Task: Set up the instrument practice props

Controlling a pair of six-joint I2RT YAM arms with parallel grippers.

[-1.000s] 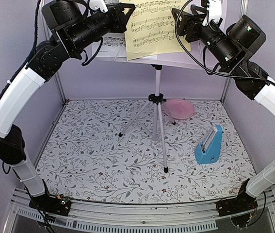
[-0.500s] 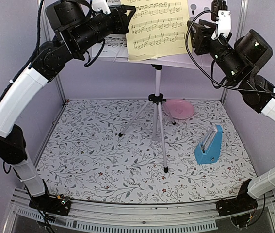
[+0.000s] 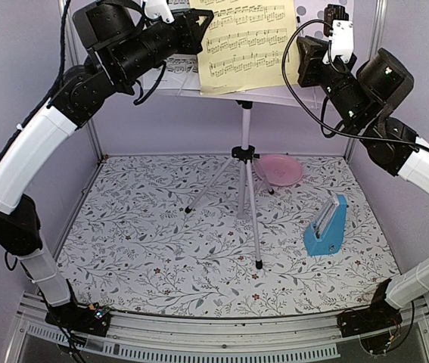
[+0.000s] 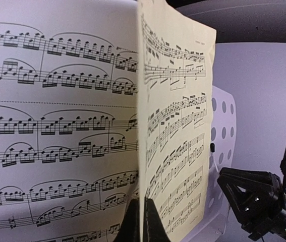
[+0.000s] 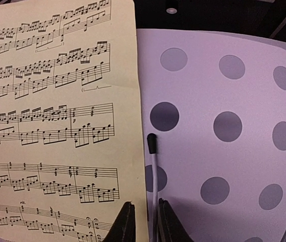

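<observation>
Left wrist | left tool (image 4: 141, 224) pinching yellow sheet (image 4: 173, 126) edge | right tool (image 5: 144, 222) grip unclear

White arm shells (image 3: 25, 155), black joints (image 3: 6, 223), black left claw (image 4: 139, 224), right claw (image 5: 145, 222), looping black cables (image 3: 284, 72).

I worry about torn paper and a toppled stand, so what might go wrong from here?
1. The left gripper pinches the yellow sheet's left edge while the right gripper straddles its right edge; if the arms pull apart, the sheet might tear or crumple.
2. The stand's thin wire arm lies between the right jaws beside that edge; closing might catch it and tug the music stand, tall on thin tripod legs, off balance.
</observation>
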